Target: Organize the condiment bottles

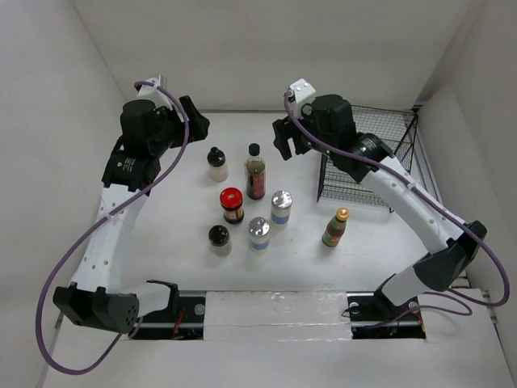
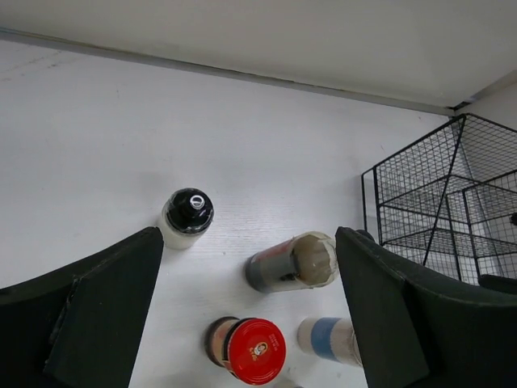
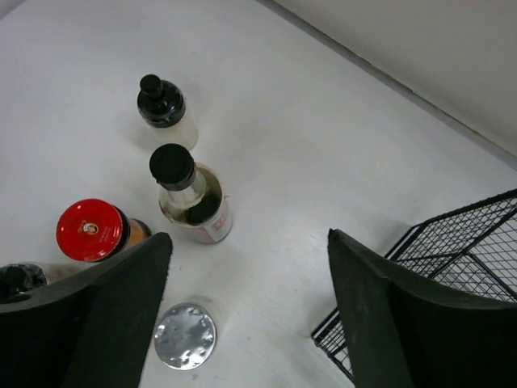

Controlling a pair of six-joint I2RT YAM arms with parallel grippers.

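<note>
Closest to the overhead camera are the arm bases [image 1: 97,309] at the worktop's [image 1: 178,271] near edge. Around mid-worktop, slightly left of centre, six of the condiment bottles cluster. A black-capped pale jar [image 1: 216,164] and the tall dark bottle [image 1: 255,171] stand farthest back. The red-lidded jar [image 1: 232,205] and a silver-capped shaker [image 1: 281,208] are in the middle, with a second pale jar [image 1: 219,239] and second shaker [image 1: 259,233] nearest. The green-red labelled bottle [image 1: 336,227] stands apart toward the right edge, near the black wire basket [image 1: 367,158] in the far right corner. The left hand [image 1: 192,121] hangs toward the far left. The right hand [image 1: 284,137] hangs just left of the basket.

From the left wrist, that hand's fingers are spread wide and empty above the far pale jar and the red lid. One shaker wears a blue band.

From the right wrist, that hand also gapes and holds nothing. The tall bottle's red-and-white label and the red lid's small emblem are too small to read.

All seven look rigid, light and smooth-sided, so probably slippery. A squeeze on the body below the cap seems safest. The tall one likely tips easily, and the tight spacing leaves little finger room.
</note>
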